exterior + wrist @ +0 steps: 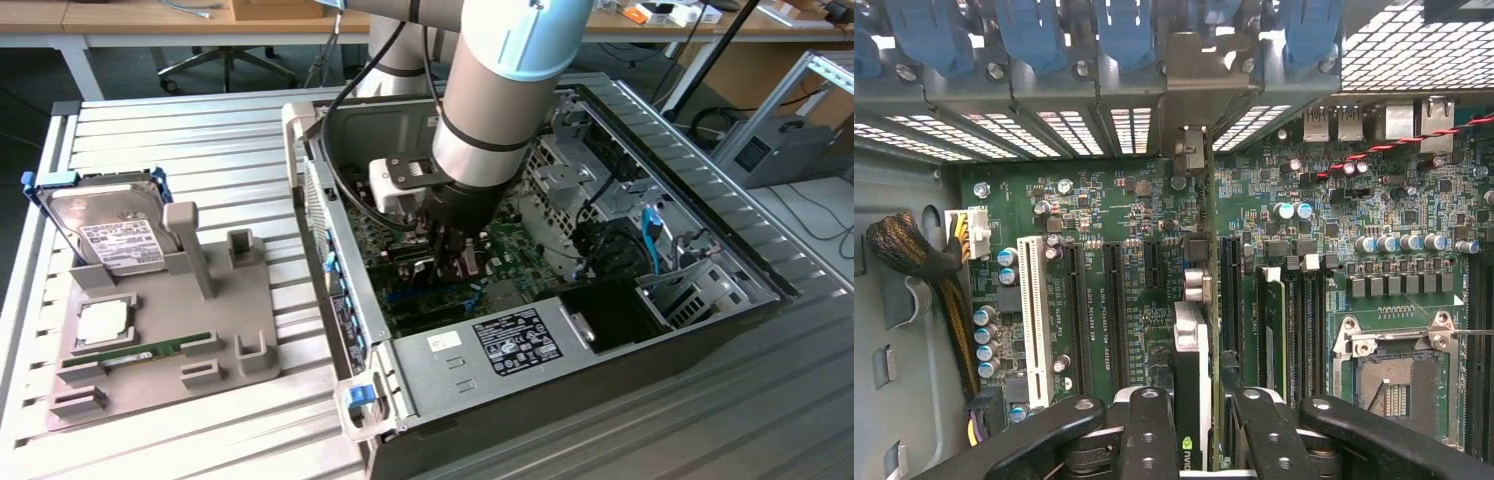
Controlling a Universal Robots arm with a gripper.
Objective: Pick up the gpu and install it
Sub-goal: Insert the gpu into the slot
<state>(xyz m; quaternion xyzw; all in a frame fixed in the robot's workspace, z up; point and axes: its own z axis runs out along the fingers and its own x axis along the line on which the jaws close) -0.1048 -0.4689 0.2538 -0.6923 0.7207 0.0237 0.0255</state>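
Pale slatted metal table (174,130), lab benches behind. On it lies an open grey desktop computer case (441,385), with its green motherboard (1104,215) exposed. A silver-and-blue robot arm (501,90) reaches down into the case. The black two-fingered gripper (1192,412) is clamped on the gpu (1191,340), a thin dark expansion card seen edge-on, upright between the fingers (1144,430). The card stands over the motherboard, parallel to the long black expansion slots (1112,300); cannot tell whether it is seated. At the exterior view's left, a grey fixture tray (160,320) holds a white-labelled hard drive in a blue frame (114,235) and a narrow green memory stick (140,352).
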